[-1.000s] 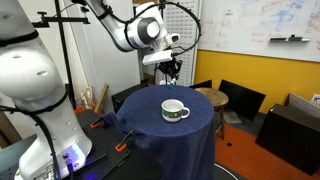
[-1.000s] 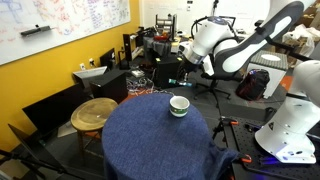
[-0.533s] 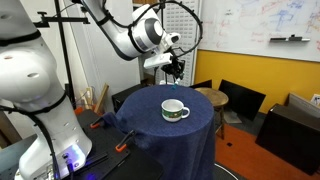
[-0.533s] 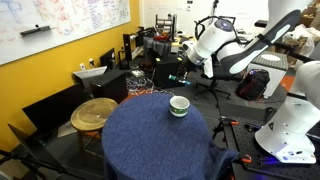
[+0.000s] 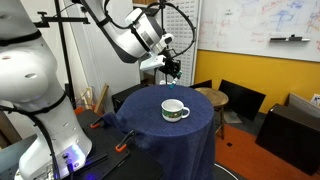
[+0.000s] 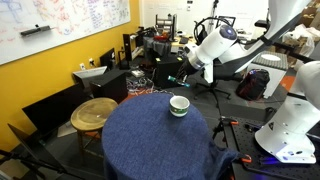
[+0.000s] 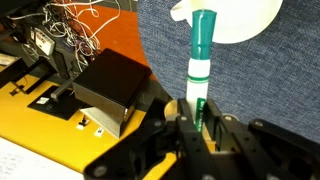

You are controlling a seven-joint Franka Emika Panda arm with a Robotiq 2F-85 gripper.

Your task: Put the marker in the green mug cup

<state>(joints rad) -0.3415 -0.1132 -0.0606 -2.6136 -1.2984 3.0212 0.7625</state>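
Note:
The green mug cup [image 5: 175,110] stands upright on the blue-clothed round table [image 5: 160,135]; it also shows in the other exterior view [image 6: 179,105]. In the wrist view only its white inside [image 7: 240,20] and handle show, at the top edge. My gripper [image 7: 195,115] is shut on the marker [image 7: 203,55], a green and white stick whose free end points toward the mug. In both exterior views the gripper [image 5: 172,68] [image 6: 187,72] hangs in the air above the table's far edge, behind and above the mug. The marker is small but can be made out there.
Orange-handled clamps [image 5: 120,148] grip the cloth at the table's side. A round wooden stool [image 6: 95,112] stands beside the table, with black screens [image 5: 240,100] nearby. A black box [image 7: 110,90] and tangled wires [image 7: 70,30] lie beyond the table edge. My white arm [image 5: 35,100] stands close by.
The arm's wrist has shifted slightly while the gripper stays shut on the marker. The mug has not moved.

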